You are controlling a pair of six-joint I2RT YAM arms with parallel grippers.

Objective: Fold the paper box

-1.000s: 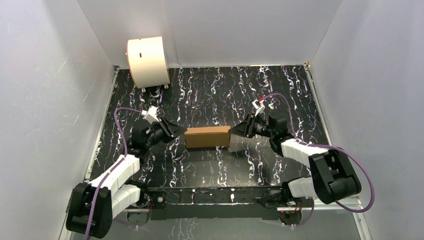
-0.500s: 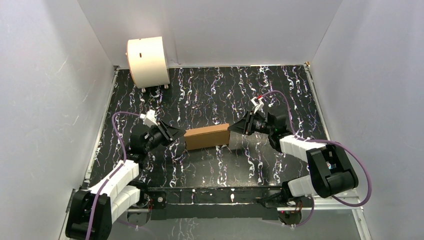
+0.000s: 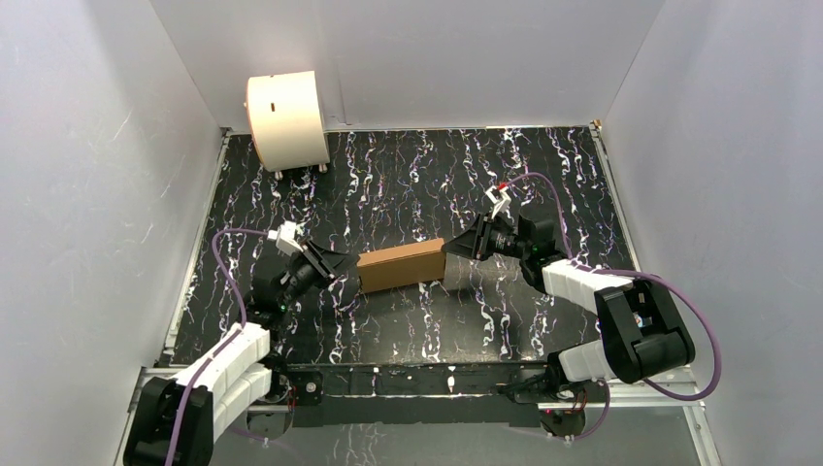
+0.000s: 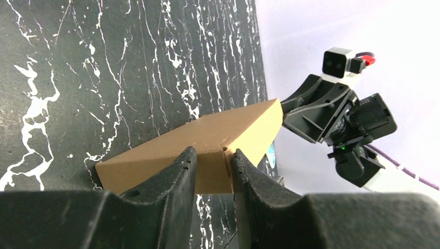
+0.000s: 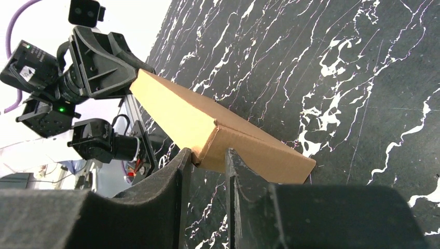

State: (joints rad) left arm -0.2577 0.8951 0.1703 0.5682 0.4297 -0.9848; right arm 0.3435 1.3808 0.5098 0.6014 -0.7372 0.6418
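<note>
Top external view: the paper box (image 3: 400, 265) is on the bench (image 3: 408, 175), well apart from the white drum (image 3: 284, 118), toward the arms and to the drum's right. Change noted: a second ago the box lay square to the arms; now it slants, the end farther from the drum swung away from the bases. The left tool (image 3: 347, 264) and right tool (image 3: 454, 250) are each nearly closed, pinching one end of the box. Judgement: the box looks closed up and is being turned. Not verifiable: end tabs, hidden behind the fingers. The box possibly hangs just clear of the bench.
</note>
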